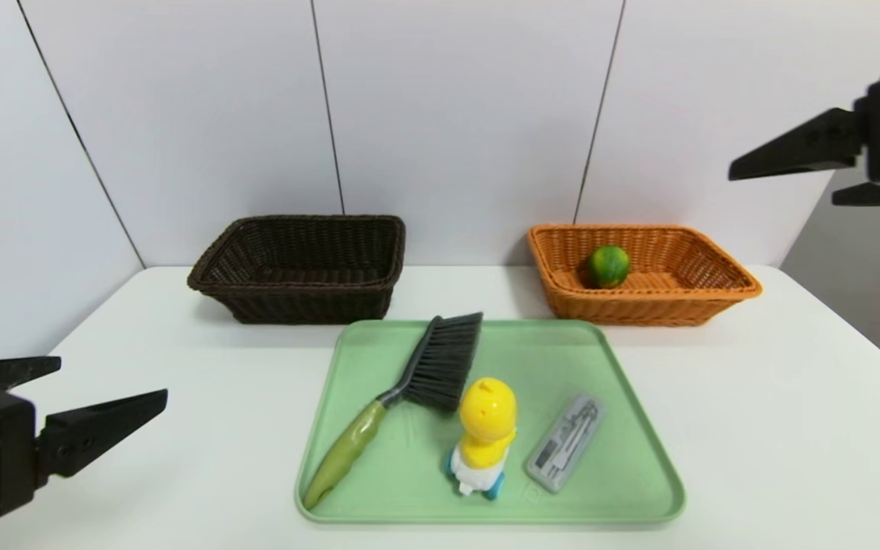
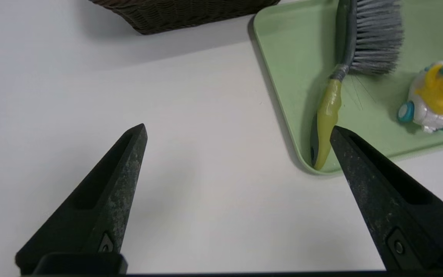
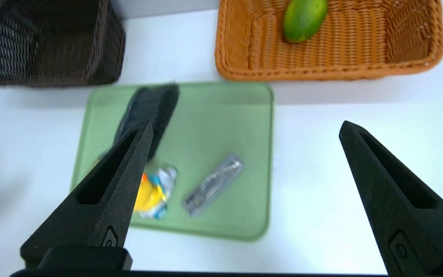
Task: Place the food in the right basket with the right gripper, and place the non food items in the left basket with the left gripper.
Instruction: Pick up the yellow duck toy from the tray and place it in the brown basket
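head view: the lime (image 1: pixel 608 266) sits in the orange basket (image 1: pixel 654 309), far right; the dark basket (image 1: pixel 314 305) is far left. the brush (image 1: pixel 409 389), toy figure (image 1: pixel 483 435) and grey case (image 1: pixel 565 443) lie on the green tray (image 1: pixel 562 504).

left wrist view: left gripper (image 2: pixel 238 129), spread, near left, beside the tray.

right wrist view: right gripper (image 3: pixel 246 123), spread and holding nothing, raised at right.
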